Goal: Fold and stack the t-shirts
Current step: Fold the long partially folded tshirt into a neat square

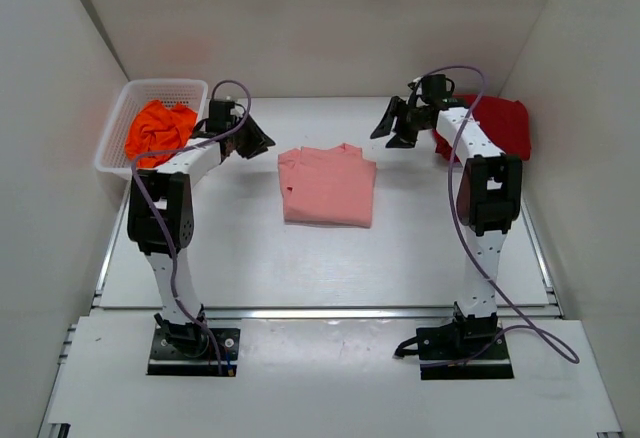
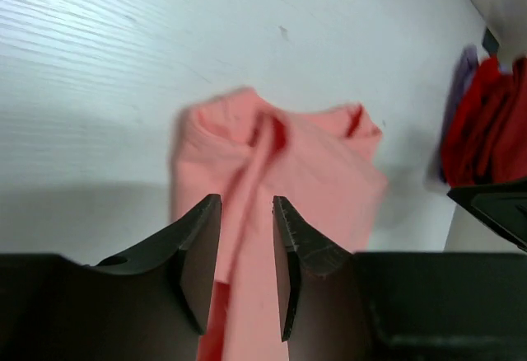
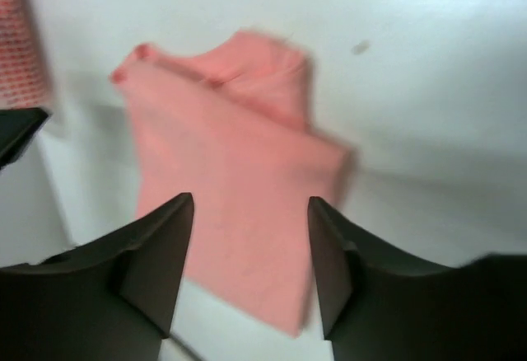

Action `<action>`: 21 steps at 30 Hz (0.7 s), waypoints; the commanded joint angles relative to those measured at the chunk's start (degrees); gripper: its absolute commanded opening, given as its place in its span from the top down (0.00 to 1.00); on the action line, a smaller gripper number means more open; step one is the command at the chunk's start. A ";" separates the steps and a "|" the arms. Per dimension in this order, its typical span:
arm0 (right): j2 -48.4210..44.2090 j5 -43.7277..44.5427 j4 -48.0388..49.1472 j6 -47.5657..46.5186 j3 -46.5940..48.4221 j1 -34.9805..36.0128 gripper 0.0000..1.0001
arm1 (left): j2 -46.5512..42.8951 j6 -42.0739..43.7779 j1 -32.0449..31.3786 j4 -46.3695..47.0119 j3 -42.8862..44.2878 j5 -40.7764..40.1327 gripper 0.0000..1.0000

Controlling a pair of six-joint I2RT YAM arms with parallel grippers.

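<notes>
Left gripper (image 2: 247,204) hovers, jaws narrowly apart; right gripper (image 3: 251,204) spread wide, both empty! Down on the table (image 1: 300,258), basket (image 1: 165,84) sits far left, pink shirt (image 1: 328,186) lies folded mid-table between the grippers, red shirt (image 1: 500,123) bunched at far right, orange shirt (image 1: 160,128) crumpled inside the basket.

The plain salmon-pink t-shirt (image 1: 328,186) lies mid-bench, and the plain dark red t-shirt (image 1: 497,126) is at the far right corner. The bright orange t-shirt (image 1: 160,130) sits in a white lattice basket (image 1: 118,118) at the far left corner. The bench (image 1: 300,258) is pale grey-white. The left tool (image 2: 247,204) and right tool (image 3: 251,204) are black.
</notes>
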 commanded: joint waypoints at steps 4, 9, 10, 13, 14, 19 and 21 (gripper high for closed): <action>2.80 8.58 -6.19 -8.24 3.50 0.20 0.39 | -6.70 -2.54 -0.06 7.60 -8.65 -3.65 0.55; -1.60 6.83 3.31 -6.84 -8.66 0.11 0.46 | -3.65 -0.35 -1.12 8.92 -6.40 -1.11 0.54; -1.78 6.30 4.97 -7.18 -9.71 -0.06 0.50 | -1.81 0.09 -1.64 10.84 -4.91 -0.85 0.54; 0.40 5.16 5.51 -7.27 -9.11 -0.41 0.49 | 3.03 1.23 -2.78 11.56 0.62 -1.37 0.50; 1.46 4.20 5.60 -6.92 -8.23 -0.33 0.48 | 4.87 1.50 -2.79 11.48 2.99 -1.46 0.49; 3.92 1.29 8.67 -5.95 -8.57 -0.07 0.47 | 12.86 2.03 -3.93 9.46 11.17 -0.24 0.51; 4.72 0.15 8.68 -5.43 -7.35 -0.50 0.47 | 14.98 2.64 -4.02 8.49 14.08 0.12 0.51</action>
